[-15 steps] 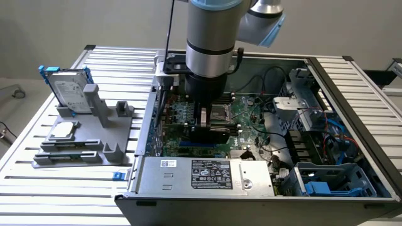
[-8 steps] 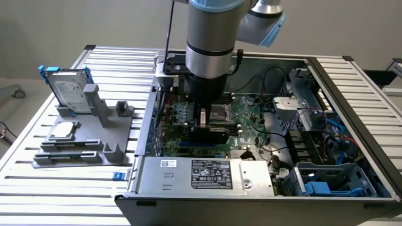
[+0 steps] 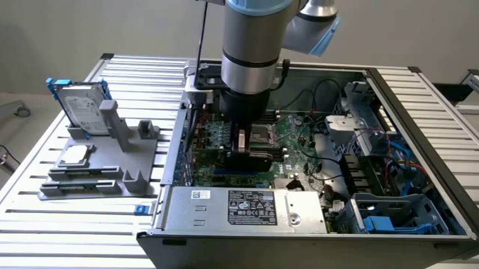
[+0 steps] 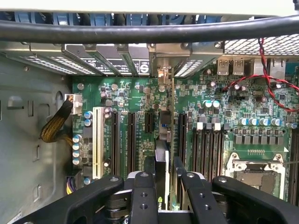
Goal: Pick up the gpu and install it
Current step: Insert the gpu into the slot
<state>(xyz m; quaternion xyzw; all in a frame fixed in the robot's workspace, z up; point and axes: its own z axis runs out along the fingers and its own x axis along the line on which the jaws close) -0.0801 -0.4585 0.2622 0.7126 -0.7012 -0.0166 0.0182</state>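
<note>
From where I stand, the gripper (image 4: 163, 164) is down inside the open computer case (image 3: 299, 249). Its jaws are partway closed and clamped on the gpu (image 4: 161, 151). The card stands on edge between the two fingers (image 4: 143, 196). It runs toward the far rear slot openings, directly over the black expansion slots (image 4: 132, 140) on the green motherboard (image 4: 233, 107).
</note>
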